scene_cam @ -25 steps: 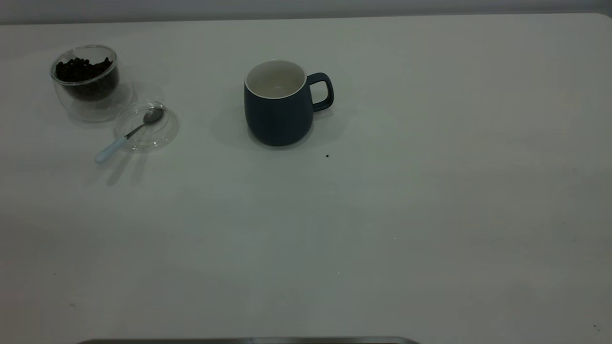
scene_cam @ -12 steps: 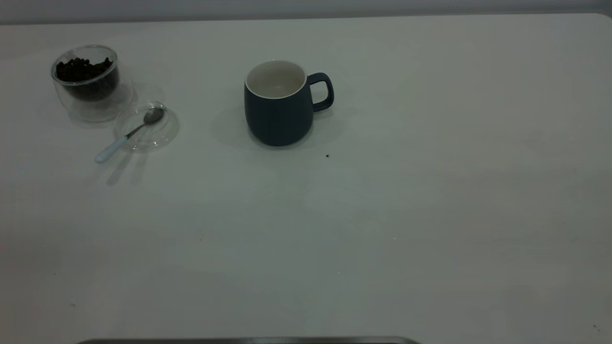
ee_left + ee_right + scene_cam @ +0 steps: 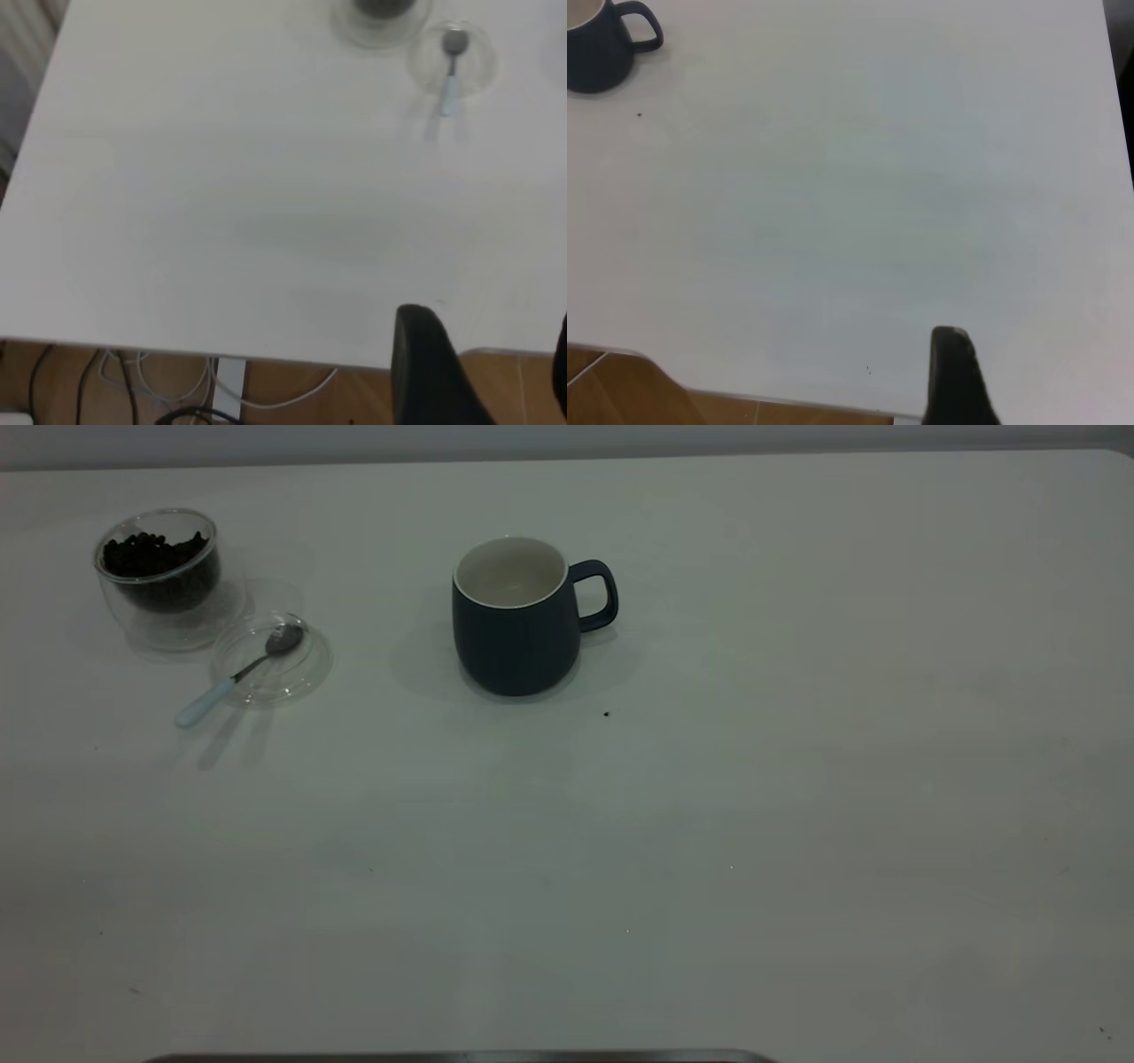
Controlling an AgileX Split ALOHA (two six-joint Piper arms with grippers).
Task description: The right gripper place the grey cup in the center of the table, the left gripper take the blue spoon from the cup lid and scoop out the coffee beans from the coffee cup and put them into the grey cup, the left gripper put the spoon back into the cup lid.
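The grey cup [image 3: 518, 638] stands upright near the middle of the table [image 3: 709, 824], handle to the right, and looks empty inside; it also shows in the right wrist view [image 3: 598, 57]. The coffee cup [image 3: 164, 580] with coffee beans [image 3: 151, 553] stands at the far left. The cup lid [image 3: 306, 669] lies beside it, with the blue spoon [image 3: 221, 691] resting bowl-in-lid, handle over the rim. Neither gripper shows in the exterior view. My left gripper [image 3: 489, 323] is open over the near table edge, far from the spoon [image 3: 450, 80]. My right gripper [image 3: 1036, 354] shows one finger [image 3: 950, 363], with wide bare room beside it.
A tiny dark speck [image 3: 607, 714] lies just in front of the grey cup. A table edge with wooden floor and cables [image 3: 221, 398] shows in the left wrist view. A dark strip [image 3: 461, 1058] runs along the front edge.
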